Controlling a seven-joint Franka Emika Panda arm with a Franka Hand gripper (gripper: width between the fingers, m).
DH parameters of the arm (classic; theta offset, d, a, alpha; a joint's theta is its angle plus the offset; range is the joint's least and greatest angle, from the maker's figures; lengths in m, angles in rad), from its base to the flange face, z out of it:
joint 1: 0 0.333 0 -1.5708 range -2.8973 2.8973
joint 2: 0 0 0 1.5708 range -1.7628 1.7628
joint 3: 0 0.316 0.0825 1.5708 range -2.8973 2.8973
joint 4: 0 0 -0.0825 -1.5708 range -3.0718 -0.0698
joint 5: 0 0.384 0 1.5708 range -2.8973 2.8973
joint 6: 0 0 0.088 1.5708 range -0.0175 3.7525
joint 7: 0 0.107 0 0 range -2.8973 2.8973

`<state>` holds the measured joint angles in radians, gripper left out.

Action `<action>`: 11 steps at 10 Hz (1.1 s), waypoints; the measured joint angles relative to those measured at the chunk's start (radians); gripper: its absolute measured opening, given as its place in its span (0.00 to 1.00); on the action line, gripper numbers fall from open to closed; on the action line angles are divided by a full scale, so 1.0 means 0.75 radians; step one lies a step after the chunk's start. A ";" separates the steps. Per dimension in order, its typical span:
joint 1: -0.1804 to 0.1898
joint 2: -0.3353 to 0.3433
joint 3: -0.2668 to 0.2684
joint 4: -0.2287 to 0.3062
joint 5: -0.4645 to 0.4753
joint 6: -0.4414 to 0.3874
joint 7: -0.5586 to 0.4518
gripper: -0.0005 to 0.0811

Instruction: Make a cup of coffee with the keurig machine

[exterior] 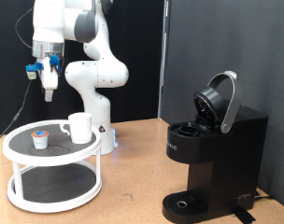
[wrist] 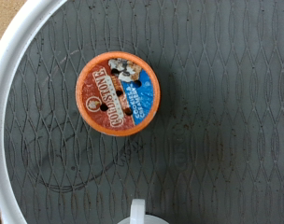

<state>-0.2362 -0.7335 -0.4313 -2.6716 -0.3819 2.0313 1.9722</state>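
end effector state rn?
end effector: empty, hanging above the coffee pod on the white two-tier stand; it is open.

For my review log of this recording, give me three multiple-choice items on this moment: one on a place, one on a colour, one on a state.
1. Where is the coffee pod?
A. On the top tier of the round white stand
B. Inside the keurig machine
C. On the machine's drip tray

2. What colour is the cup?
A. Black
B. White
C. Orange

3. How is the keurig machine's lid?
A. Shut
B. Taken off
C. Hinged open

Answers:
1. A: the exterior view shows the pod beside the cup on the stand's upper shelf.
2. B: it shows plain white in the exterior view.
3. C: the lid tilts up and back over the open chamber.

The end effector hangs above the stand, holding nothing visible.
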 joint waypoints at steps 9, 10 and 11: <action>0.001 0.209 -0.106 -0.004 -0.006 0.261 -0.022 0.91; 0.000 0.234 -0.108 -0.012 -0.014 0.298 -0.022 0.91; -0.001 0.258 -0.110 -0.024 -0.019 0.336 -0.021 0.91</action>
<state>-0.2367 -0.5402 -0.5137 -2.6895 -0.3964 2.2831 1.9562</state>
